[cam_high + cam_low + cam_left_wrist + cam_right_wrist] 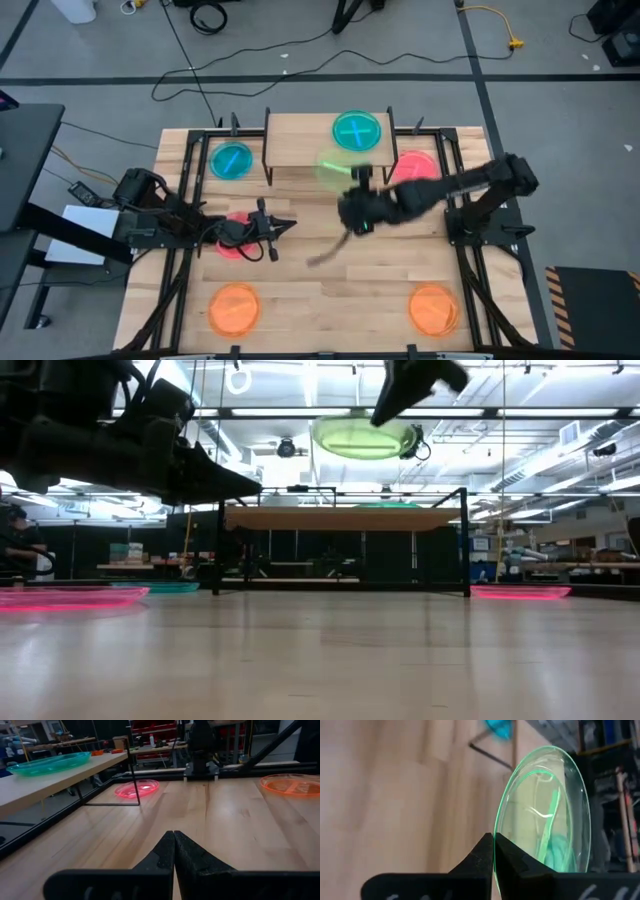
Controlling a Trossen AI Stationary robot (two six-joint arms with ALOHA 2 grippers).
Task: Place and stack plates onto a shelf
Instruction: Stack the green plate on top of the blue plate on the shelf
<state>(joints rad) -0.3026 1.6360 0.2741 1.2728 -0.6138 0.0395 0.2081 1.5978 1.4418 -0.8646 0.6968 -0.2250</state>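
Observation:
The light-wood shelf (310,140) stands at the table's far middle with a teal plate (357,131) lying flat on its right half. My right gripper (358,181) is shut on a green plate (335,167), held in the air over the shelf's near edge. In the low view the green plate (365,436) hangs well above the shelf (345,518). My left gripper (287,226) is shut and empty, low over the table left of the middle. Its arm reaches over a pink-red plate (235,243). My right gripper pinches the green plate's rim (496,831) between its two fingers, at the edge toward the table's near right. The fingers come slanting down from the near right. The plate is lifted clear, nearly level, sticking out beyond the fingertips toward the shelf.
On the table lie a second teal plate (231,160) left of the shelf, a pink-red plate (413,165) right of it, and two orange plates (234,307) (434,308) near the front edge. The shelf's left half is bare wood. Black frame rails run along both sides.

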